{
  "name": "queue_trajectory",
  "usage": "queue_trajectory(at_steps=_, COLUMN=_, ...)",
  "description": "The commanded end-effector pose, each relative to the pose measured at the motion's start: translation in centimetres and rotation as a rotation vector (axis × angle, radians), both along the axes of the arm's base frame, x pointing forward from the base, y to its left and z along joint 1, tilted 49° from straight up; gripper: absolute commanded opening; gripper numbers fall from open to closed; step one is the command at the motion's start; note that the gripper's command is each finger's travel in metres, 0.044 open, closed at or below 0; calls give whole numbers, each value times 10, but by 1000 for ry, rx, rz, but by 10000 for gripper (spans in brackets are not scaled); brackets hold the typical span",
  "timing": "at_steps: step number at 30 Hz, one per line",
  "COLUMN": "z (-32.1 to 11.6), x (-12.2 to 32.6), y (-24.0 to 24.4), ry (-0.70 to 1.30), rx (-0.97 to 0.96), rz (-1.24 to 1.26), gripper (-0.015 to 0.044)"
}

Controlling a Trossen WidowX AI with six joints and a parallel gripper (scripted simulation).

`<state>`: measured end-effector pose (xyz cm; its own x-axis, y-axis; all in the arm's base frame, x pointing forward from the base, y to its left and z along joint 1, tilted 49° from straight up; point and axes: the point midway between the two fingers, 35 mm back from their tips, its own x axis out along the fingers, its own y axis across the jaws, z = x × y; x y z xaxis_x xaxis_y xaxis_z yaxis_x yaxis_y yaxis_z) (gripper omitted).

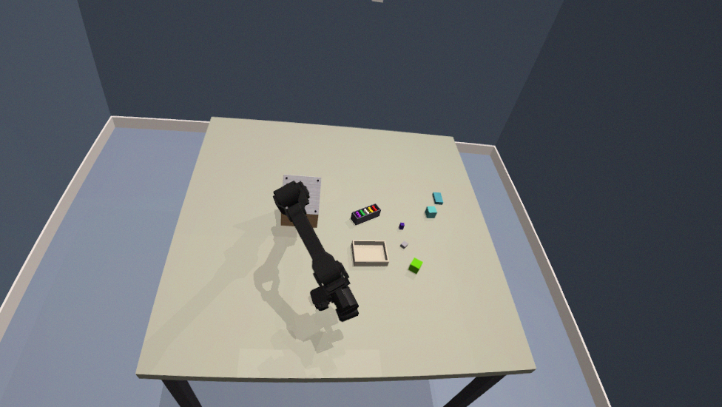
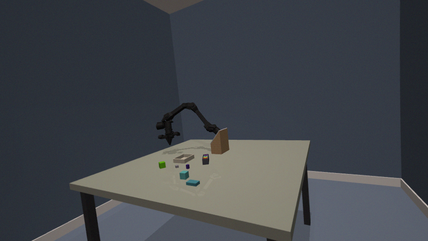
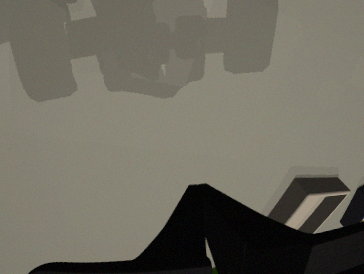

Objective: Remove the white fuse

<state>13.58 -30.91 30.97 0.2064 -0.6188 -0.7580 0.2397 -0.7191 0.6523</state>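
Note:
The fuse block is black and holds a row of coloured fuses. The white fuse sits in the middle of the row, between the green and yellow ones. The tray is beige, shallow and empty, near the block. My gripper is shut with its fingertips together and nothing between them. It points down, high above the table, off to one side of the tray and away from the block. In the top view the arm hides the fingertips.
A wooden wedge with a grey sloped panel stands by the arm's base. A lime cube, small grey and purple blocks, a teal cube and a flat blue block lie beyond the tray and fuse block.

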Motion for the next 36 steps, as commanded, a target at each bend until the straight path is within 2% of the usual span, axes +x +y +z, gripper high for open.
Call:
queue_trajectory(at_steps=1, z=1, x=0, y=2, ry=0, rx=0, rz=0, gripper=0)
queue_trajectory(at_steps=7, z=6, x=1, y=8, ry=0, rx=0, rz=0, gripper=0)
queue_trajectory(at_steps=10, z=-6, x=12, y=6, ry=20, rx=22, rz=31, gripper=74)
queue_trajectory(at_steps=11, z=-14, x=19, y=6, ry=37, rx=35, rz=50, gripper=74)
queue_trajectory(at_steps=17, z=-81, x=82, y=25, ry=202, rx=133, rz=221, gripper=74)
queue_trajectory(at_steps=25, z=-163, x=152, y=74, ry=474, rx=155, rz=490, gripper=74)
queue_trajectory(at_steps=36, z=-274, x=187, y=176, ry=946, rx=47, rz=829, gripper=74)
